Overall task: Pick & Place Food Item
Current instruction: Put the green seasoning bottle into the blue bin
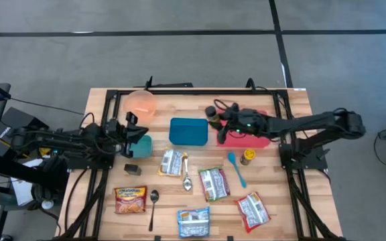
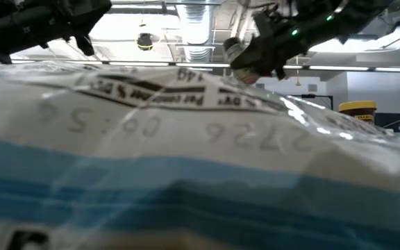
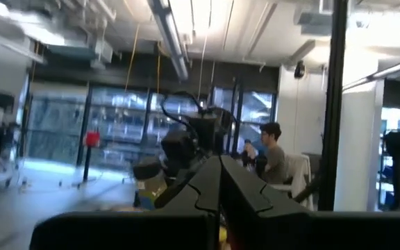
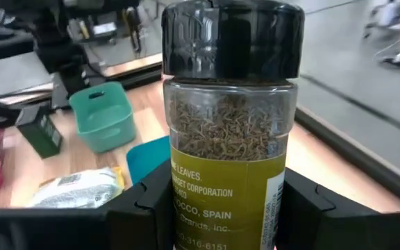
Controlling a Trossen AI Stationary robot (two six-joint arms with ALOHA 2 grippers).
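Note:
A glass spice jar (image 4: pixel 229 132) with a black cap, dried herbs and a yellow-green label fills the right wrist view. My right gripper (image 4: pixel 228 212) is shut on it. In the high view the jar (image 1: pixel 212 115) is in the air between the blue container (image 1: pixel 188 131) and the red tray (image 1: pixel 249 138), with my right gripper (image 1: pixel 217 119) reaching in from the table's right. My left gripper (image 3: pixel 221 191) is shut on nothing and raised at the table's left (image 1: pixel 134 129), above a small teal bin (image 1: pixel 141 146). My right gripper pinches the jar's lower body, at the label's two sides (image 4: pixel 179 201), between its two fingers (image 4: pixel 141 208). The fingers come nearly level from the table's right. The jar stands upright in the hold, cap up, lifted clear of the table (image 2: pixel 245 57).
An orange bowl (image 1: pixel 141 102) sits at the far left. Several food packets (image 1: pixel 213 182), metal spoons (image 1: pixel 153 198), a blue spoon (image 1: pixel 236 167) and a yellow-lidded jar (image 1: pixel 248 156) lie on the near half. One packet (image 2: pixel 186 160) fills the low view.

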